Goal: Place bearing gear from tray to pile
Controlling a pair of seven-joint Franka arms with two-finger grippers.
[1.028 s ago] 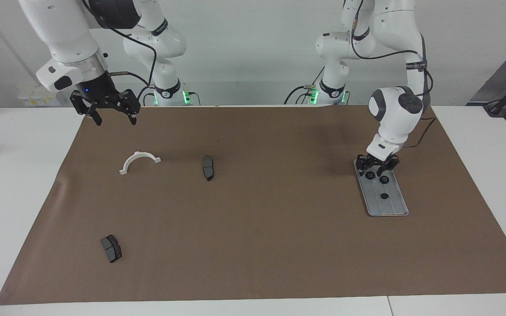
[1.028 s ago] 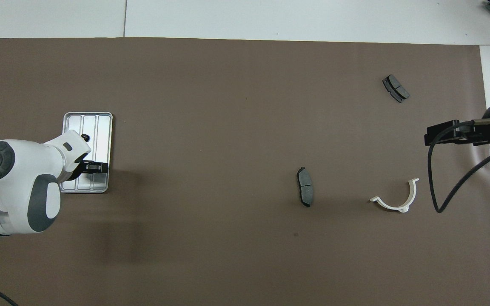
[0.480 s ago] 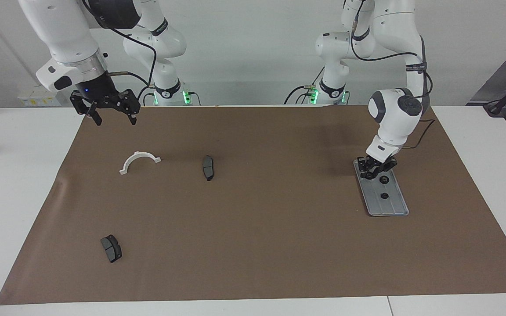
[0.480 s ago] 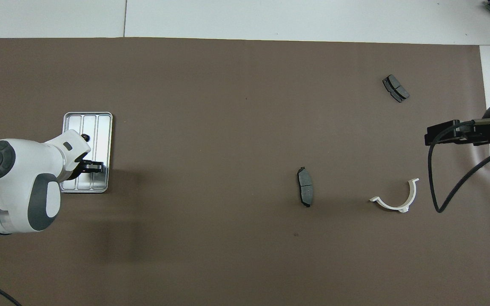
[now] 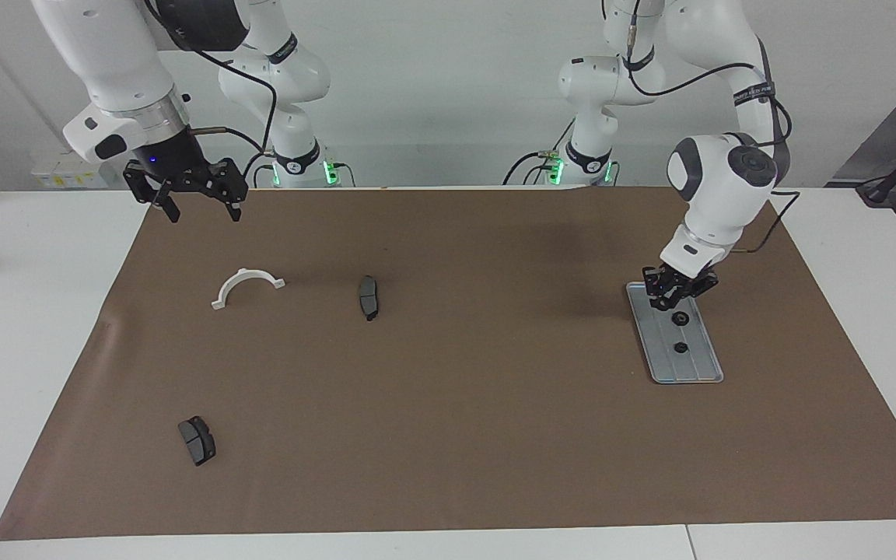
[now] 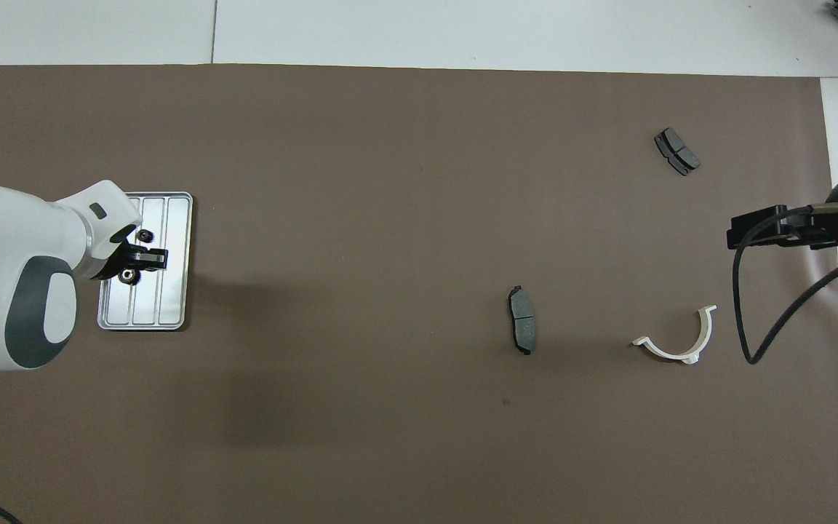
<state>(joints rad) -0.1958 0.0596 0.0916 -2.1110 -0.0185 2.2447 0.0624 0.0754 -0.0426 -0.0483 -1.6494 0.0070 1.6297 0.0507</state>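
Overhead view showed my left gripper (image 6: pixel 151 257) above the tray (image 6: pixel 172 302), its jaws closed on a black gear (image 5: pixel 663 299); in the facing view it hung clear of the tray floor. Two more gears (image 6: pixel 127 275) lay on the tray, one either side of the jaws. My right gripper (image 5: pixel 197 198) waited spread open over the mat's edge, near the white bracket (image 5: pixel 246 286).

The left hand (image 5: pixel 673 293) has lifted a gear (image 5: pixel 666 299) off the tray (image 5: pixel 693 365).
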